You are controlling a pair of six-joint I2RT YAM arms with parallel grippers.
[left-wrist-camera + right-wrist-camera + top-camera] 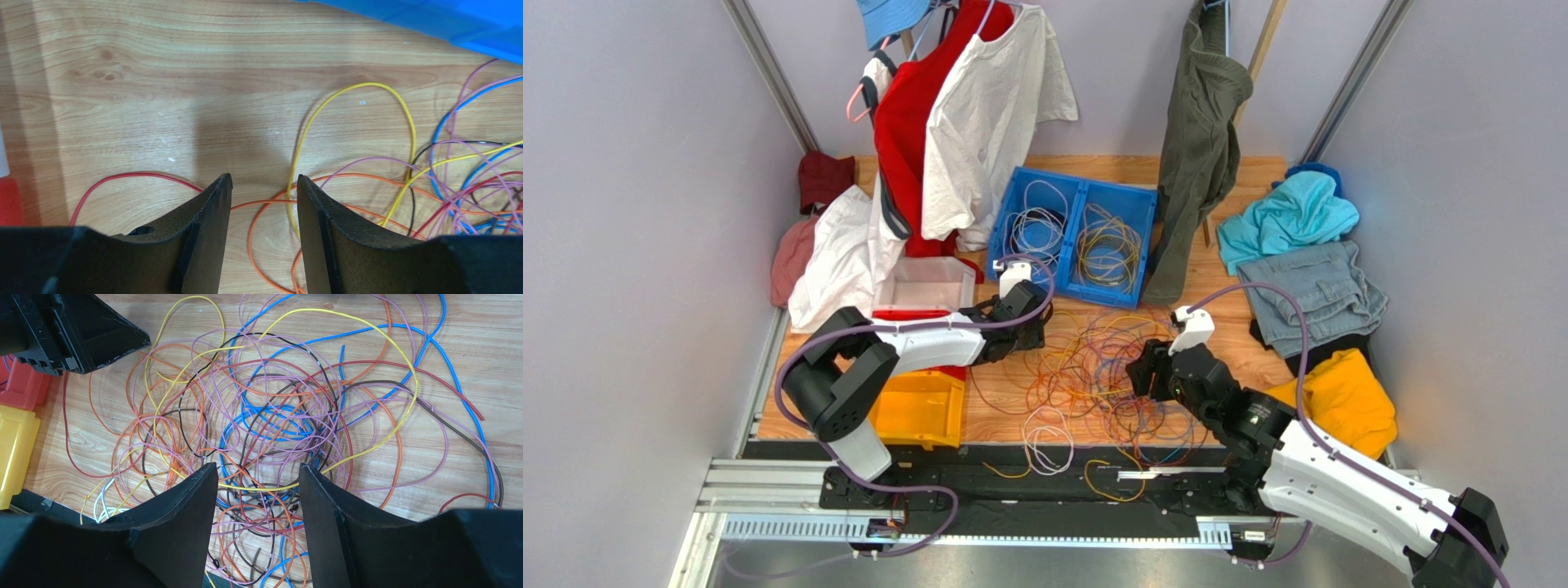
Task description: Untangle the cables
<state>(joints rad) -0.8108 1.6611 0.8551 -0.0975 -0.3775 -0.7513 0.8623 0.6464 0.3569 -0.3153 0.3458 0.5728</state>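
Cables lie in a loose tangle on the wooden table, mid-board, between the two arms and just in front of the blue bin. Yellow, orange, lilac, blue, red and black strands cross over one another. White loops trail toward the near edge. Left gripper is at the tangle's left fringe, low over the wood, fingers parted a moderate way with nothing pinched; a yellow loop and an orange strand run on the board beyond the gap. Right gripper hangs over the thick middle of the heap, fingers likewise spread, with strands visible through the gap and none gripped. The blue bin's two compartments each hold coiled wire. Yellow bin sits at the near left, under the left arm.
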